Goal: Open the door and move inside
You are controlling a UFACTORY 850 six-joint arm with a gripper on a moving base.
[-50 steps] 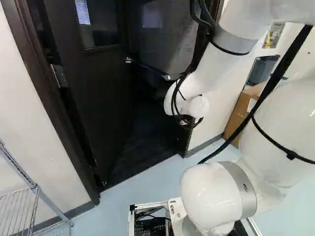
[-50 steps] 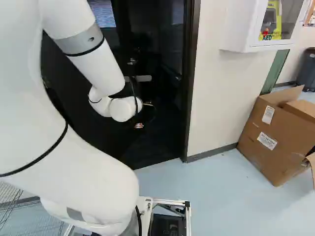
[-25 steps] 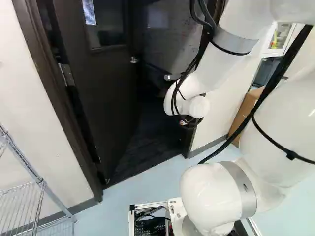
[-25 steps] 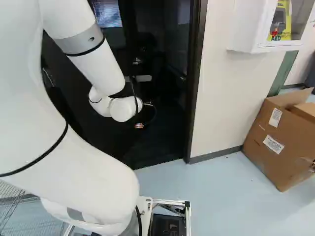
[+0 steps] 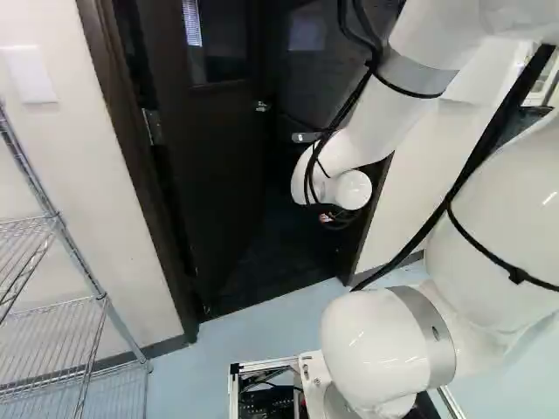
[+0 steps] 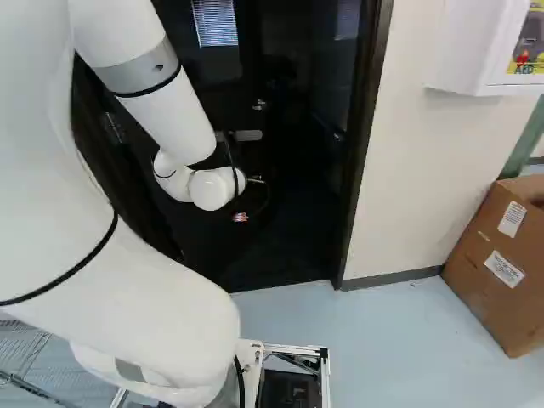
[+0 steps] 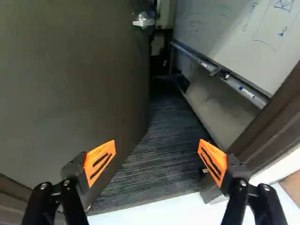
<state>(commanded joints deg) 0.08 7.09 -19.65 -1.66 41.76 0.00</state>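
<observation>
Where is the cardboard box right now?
The cardboard box stands on the floor at the right of the right base view, past the pale wall beside the door frame.

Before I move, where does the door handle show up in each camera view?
Left base view: upper middle, at the free edge of the door, beyond the arm.
Right base view: the door handle is in the upper part, just left of the middle.
Wrist view: on the door's free edge, ahead of the open gripper.
Shared landmark: the dark doorpost across the opening from the door.
</observation>
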